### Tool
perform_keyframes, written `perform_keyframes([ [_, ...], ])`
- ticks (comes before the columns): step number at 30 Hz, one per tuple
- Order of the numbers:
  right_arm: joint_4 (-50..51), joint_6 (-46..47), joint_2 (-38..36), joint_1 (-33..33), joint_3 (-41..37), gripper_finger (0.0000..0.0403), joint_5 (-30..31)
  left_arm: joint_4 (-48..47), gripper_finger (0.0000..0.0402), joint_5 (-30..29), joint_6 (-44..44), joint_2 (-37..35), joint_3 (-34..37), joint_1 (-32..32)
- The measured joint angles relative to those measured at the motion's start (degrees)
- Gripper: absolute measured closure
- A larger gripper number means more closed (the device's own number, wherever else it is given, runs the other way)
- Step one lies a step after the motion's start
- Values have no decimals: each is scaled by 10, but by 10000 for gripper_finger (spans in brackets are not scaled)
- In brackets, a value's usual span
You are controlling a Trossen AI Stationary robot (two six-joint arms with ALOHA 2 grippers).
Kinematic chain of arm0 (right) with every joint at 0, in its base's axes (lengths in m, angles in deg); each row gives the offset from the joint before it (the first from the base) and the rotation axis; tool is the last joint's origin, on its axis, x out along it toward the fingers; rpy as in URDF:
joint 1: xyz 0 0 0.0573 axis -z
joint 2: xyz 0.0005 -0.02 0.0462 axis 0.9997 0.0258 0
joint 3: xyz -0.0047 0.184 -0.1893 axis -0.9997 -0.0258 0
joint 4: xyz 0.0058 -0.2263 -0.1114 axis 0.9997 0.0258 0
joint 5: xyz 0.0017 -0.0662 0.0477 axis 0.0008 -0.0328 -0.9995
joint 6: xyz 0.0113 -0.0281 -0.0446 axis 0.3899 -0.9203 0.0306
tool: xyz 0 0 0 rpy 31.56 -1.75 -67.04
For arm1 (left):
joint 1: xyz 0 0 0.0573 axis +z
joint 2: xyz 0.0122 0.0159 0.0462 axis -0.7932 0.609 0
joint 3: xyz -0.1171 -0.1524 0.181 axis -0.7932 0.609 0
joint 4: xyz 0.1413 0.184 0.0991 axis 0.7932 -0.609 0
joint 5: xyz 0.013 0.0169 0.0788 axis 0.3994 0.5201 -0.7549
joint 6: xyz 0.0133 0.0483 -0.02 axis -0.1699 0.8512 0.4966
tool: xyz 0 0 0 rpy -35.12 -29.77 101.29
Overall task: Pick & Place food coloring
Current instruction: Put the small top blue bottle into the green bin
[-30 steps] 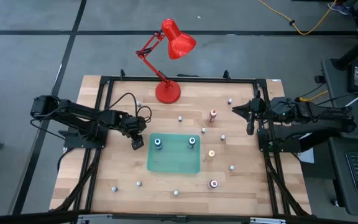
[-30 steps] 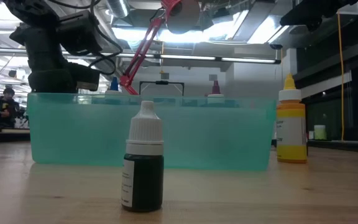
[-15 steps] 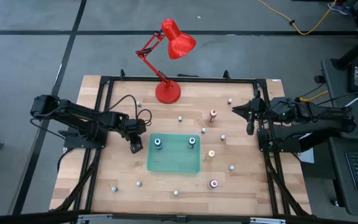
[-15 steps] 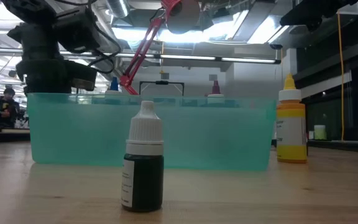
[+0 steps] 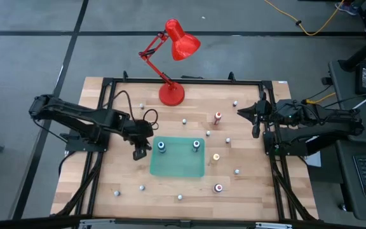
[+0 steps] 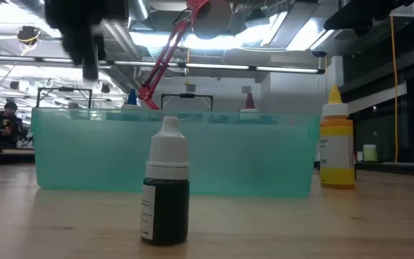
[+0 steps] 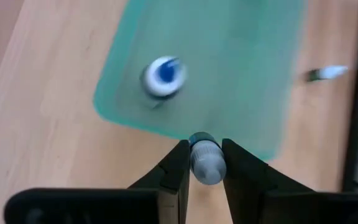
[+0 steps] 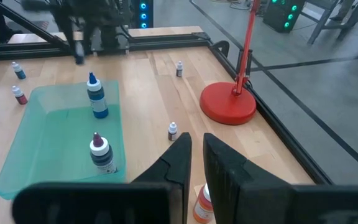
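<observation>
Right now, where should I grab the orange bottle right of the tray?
Take the orange bottle by its straight body, below the tapered cap, coming down from above: it stands upright, close beside the tray. The left hand holds another bottle at the tray's edge, so the right hand probably suits.

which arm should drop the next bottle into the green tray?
Left. The left gripper is shut on a bottle at the green tray edge. The right gripper waits empty by the right rail.

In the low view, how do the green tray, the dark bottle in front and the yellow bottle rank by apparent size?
1. green tray
2. dark bottle
3. yellow bottle

The dark bottle stands nearest the camera, so its lead over the yellow one may be only apparent.
</observation>
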Motion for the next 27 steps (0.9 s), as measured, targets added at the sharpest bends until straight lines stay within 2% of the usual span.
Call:
perform_keyframes([
  [6, 2, 13, 0, 0, 0, 357, 0, -45, 332, -23, 4, 6, -83, -42],
  [12, 2, 14, 0, 0, 0, 357, 0, -47, 332, -27, 2, 67, -100, -76],
  [15, 2, 11, 0, 0, 0, 357, 0, -43, 332, -48, -1, 114, -100, -93],
  [20, 2, -4, 0, 0, 0, 357, -4, 13, 331, -83, -11, 187, -100, -112],
  [23, 2, -15, 0, 0, 0, 357, -5, 62, 331, -86, -16, 222, -100, -118],
  [27, 3, -17, 0, 0, 0, 357, -5, 82, 332, -89, -30, 256, -100, -122],
])
